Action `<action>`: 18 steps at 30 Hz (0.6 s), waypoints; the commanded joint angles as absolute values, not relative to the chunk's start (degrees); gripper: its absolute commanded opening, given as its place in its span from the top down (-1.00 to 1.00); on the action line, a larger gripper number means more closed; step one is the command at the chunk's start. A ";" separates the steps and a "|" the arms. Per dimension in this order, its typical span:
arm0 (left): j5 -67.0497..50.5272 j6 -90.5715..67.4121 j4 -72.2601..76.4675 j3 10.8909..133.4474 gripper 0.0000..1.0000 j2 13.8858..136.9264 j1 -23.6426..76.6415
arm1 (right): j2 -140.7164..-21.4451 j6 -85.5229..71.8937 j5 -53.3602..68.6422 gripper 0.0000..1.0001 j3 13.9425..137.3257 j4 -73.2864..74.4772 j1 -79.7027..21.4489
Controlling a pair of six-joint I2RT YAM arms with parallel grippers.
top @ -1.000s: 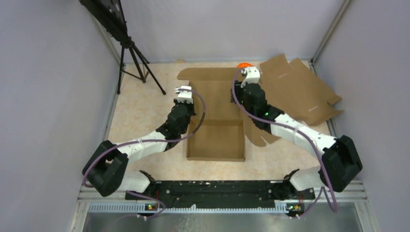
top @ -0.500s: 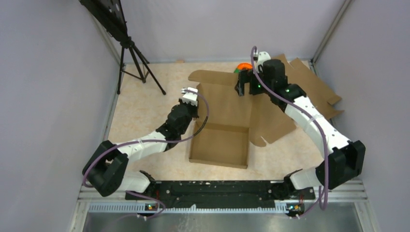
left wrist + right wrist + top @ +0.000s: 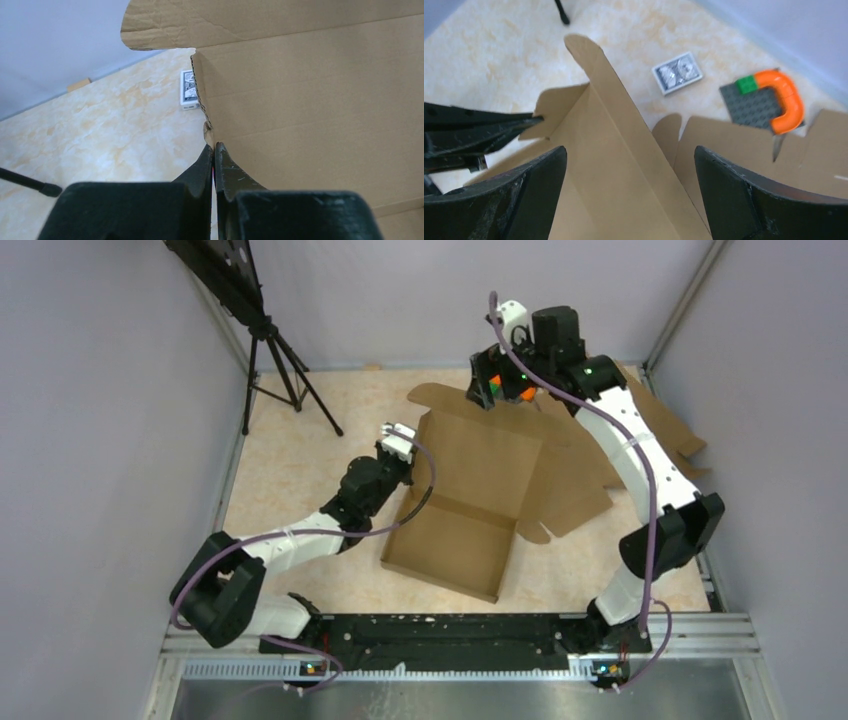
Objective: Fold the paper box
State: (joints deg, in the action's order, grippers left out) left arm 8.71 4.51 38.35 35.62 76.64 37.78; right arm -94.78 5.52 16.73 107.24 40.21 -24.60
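Surface: pale marbled tabletop (image 3: 300,470), grey walls around.
Left gripper (image 3: 214,150): pinched closed on the plain brown cardboard paper box (image 3: 455,540) (mid-table, tray nearest the bases), at its raised lid (image 3: 480,445).
Right gripper (image 3: 629,155): spread wide, empty, above the lid.
Doing it well: hold the pinch and press the lid along its crease.
Hidden: the lid's far edge, behind the right gripper from overhead.

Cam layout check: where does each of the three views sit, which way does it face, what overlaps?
Top external: fixed above and behind the robot, looking down on the table; shows left gripper, right gripper and the brown cardboard paper box.
Left wrist: low, facing the far wall along its shut fingers, which pinch the box's edge; small grey card pack beyond.
Right wrist: high, looking down between its open fingers at the box's flaps; the left gripper shows at left.
Shared: both wrist views show the card pack and box.
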 commanded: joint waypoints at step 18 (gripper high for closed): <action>2.60 5.69 47.82 32.15 1.00 74.05 37.53 | -103.00 7.53 25.60 -0.53 113.04 52.46 -24.52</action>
State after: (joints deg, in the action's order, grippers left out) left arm 4.21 5.89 43.38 32.73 75.48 37.74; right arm -101.38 7.49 23.51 109.45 51.11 -24.60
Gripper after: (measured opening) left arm 0.003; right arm 0.824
